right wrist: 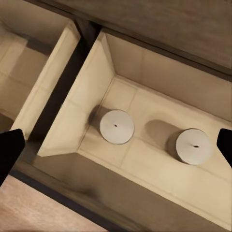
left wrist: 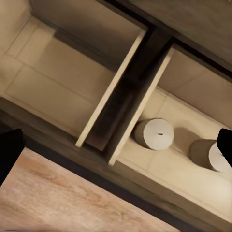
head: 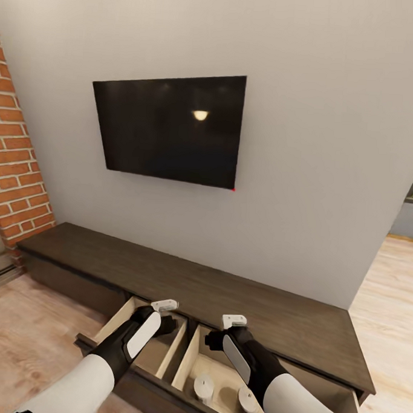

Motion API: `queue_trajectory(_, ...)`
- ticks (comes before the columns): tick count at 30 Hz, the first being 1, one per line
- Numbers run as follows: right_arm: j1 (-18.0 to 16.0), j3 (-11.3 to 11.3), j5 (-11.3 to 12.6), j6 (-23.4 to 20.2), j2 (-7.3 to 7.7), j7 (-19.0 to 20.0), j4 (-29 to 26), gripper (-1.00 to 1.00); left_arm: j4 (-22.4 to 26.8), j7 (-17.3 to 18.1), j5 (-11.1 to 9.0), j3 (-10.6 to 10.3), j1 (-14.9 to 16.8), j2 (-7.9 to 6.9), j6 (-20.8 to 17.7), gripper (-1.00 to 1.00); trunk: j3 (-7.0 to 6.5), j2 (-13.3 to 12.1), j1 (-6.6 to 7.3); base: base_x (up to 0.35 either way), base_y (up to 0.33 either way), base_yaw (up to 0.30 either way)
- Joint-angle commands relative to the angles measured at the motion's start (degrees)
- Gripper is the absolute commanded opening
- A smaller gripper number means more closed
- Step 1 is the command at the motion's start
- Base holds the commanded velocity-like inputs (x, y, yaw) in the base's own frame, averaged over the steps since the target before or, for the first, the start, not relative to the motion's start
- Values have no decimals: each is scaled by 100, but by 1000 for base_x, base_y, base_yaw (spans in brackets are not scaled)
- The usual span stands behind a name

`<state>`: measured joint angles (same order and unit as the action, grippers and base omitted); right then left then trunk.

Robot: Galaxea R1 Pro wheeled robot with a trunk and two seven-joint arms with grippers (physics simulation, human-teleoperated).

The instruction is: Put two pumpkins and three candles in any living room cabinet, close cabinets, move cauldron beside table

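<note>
Task is standing partway. Two candles are sitting upright in the right drawer (right wrist: 145,72) of the cabinet (head: 184,278): one candle (right wrist: 117,126) toward the drawer's left wall, the other candle (right wrist: 193,146) further right, the two well apart and both nearer the drawer front than its back. The left drawer (left wrist: 63,72) is also standing open and, as far as its floor is showing, is holding nothing.

Judging what is remaining: a third candle, both pumpkins and the cauldron are still to be dealt with, and both drawers are still needing to be shut.

The left tool (head: 164,322) is hovering over the left drawer, the right tool (head: 215,337) over the right drawer's back left corner. Wrist views are showing dark fingertips at opposite frame edges with nothing between them, so both tools are spread and carrying nothing.
</note>
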<state>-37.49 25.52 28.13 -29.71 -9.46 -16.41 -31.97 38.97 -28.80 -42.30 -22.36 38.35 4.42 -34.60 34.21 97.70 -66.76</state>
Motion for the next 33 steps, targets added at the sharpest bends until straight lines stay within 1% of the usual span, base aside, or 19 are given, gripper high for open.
queue_trajectory(1,-4,32,61,-16,5,-55,-11,100,6,-56,-59,-23,6,-2,-3,100,6,3,0,0,0,276)
queue_trajectory(26,-4,25,61,-17,5,-55,-11,100,6,-48,-59,-23,6,6,-12,100,6,3,0,1,0,276)
queue_trajectory(33,-4,26,61,-22,6,-55,-11,100,6,-47,-59,-23,6,21,-12,100,6,3,0,149,87,277)
